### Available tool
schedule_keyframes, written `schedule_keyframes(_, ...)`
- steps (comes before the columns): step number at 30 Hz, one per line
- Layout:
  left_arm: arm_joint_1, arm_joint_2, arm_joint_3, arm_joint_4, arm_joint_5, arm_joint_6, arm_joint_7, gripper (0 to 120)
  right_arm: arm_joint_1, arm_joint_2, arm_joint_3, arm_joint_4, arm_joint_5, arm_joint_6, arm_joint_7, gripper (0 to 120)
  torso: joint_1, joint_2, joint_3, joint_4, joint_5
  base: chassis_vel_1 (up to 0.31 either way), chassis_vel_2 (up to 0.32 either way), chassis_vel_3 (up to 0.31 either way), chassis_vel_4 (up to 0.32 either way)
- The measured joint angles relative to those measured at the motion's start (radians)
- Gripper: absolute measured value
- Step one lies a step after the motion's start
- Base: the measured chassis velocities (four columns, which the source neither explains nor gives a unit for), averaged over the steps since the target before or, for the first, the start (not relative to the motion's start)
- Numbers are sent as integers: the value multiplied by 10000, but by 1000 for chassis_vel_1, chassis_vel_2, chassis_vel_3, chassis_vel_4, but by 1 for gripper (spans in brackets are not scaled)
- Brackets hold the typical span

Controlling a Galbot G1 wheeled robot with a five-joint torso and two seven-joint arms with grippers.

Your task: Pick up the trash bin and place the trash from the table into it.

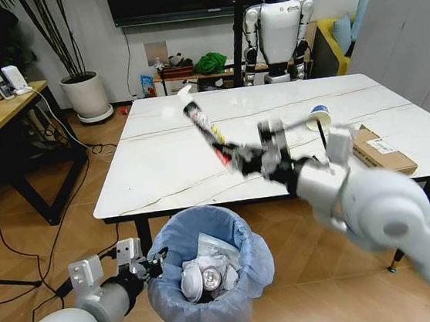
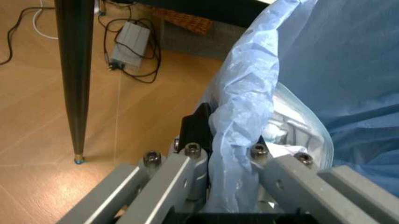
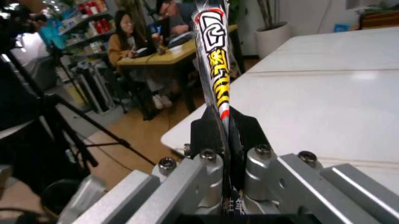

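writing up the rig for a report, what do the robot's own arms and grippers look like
Both arms are smooth, rounded shells in glossy white to light grey. The right arm is a thick cylinder with a round joint cap. Each wrist ends in a grey metal bracket with silver bolts. The left gripper and the right gripper carry flat black fingers. No markings show on the shells.

One bin (image 1: 212, 274), one tube (image 1: 205, 129), cup (image 1: 319, 116), box (image 1: 378, 150) — perhaps more.
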Motion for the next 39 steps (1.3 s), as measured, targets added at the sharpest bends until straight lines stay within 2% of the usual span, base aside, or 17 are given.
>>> schedule_keyframes(5,-69,-9,42,-1,-6,0,-13,3,-989,87,-380,488,-797,308,-391,0,0,0,-1,3,-2,0,0,0,0)
schedule_keyframes(12,-179,-151,191,46,20,0,-26,3,-1812,326,-796,476,-2002,514,-663,0,0,0,0,2,-2,0,0,0,0)
schedule_keyframes(15,-348,-289,339,116,27,0,-87,3,-2610,515,-887,361,-2912,538,-985,0,0,0,0,2,-1,0,0,0,0)
schedule_keyframes(20,-393,-367,435,145,44,0,-122,3,-3073,548,-866,358,-3205,503,-1075,0,0,0,0,2,-1,0,0,0,0)
schedule_keyframes(24,-398,-409,496,124,77,0,-144,3,-3663,465,-780,252,-4195,728,-1873,19,0,0,0,1,-1,0,0,0,0)
schedule_keyframes(26,-387,-395,477,100,77,0,-144,3,-3642,427,-797,254,-4225,742,-2014,23,0,0,0,1,-2,0,0,0,0)
schedule_keyframes(29,-335,-367,423,61,77,0,-147,3,-3458,399,-838,271,-4113,711,-2078,32,0,0,0,1,-1,0,0,0,0)
schedule_keyframes(32,-266,-354,380,12,77,0,-149,3,-3106,392,-843,272,-3900,642,-2091,47,1,0,0,3,-2,0,0,0,0)
schedule_keyframes(35,-257,-343,368,6,77,0,-150,3,-2995,398,-821,272,-3823,637,-2074,52,2,0,0,3,-2,0,0,0,0)
schedule_keyframes(37,-220,-279,302,4,69,0,-149,3,-2737,425,-675,290,-3562,648,-1787,66,2,0,0,2,-1,0,0,0,0)
schedule_keyframes(39,-206,-253,278,4,61,0,-149,3,-2647,441,-605,293,-3475,676,-1646,69,2,0,1,2,-2,0,0,0,0)
